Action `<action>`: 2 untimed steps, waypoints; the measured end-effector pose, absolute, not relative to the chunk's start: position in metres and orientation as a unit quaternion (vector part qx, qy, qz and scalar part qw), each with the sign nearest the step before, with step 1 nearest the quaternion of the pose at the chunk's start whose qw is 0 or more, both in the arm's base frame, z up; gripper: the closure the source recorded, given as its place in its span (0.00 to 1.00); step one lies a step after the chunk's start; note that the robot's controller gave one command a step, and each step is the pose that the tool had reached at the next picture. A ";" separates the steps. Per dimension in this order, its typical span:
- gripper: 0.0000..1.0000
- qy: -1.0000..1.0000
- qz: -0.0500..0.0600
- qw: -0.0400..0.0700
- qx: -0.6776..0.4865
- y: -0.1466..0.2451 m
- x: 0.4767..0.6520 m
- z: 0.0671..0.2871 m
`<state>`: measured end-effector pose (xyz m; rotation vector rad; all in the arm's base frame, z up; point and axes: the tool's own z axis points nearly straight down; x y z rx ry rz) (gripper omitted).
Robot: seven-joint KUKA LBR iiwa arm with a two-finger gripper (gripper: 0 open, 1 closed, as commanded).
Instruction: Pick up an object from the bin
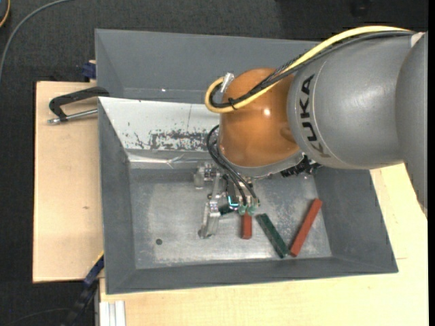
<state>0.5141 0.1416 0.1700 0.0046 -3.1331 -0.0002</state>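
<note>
Three sticks in the cam view, all flat on the bin [170,209] floor, right of centre: short red stick [246,227], dark green stick [272,236], long red stick [306,227]. Task not done yet: nothing is lifted, so grasp & raise are both left. Gripper [224,221] is low at the floor, fingers apart w/ bare metal between them, nothing held. One finger sits at the short red stick's upper end, touching or just beside, can't tell which. Prob. the nearest candidate, but it's not enclosed.
</note>
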 end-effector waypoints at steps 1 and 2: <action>0.00 -0.996 0.001 0.004 0.093 0.078 0.492 0.076; 0.00 -0.968 0.001 -0.004 0.251 -0.034 0.533 0.071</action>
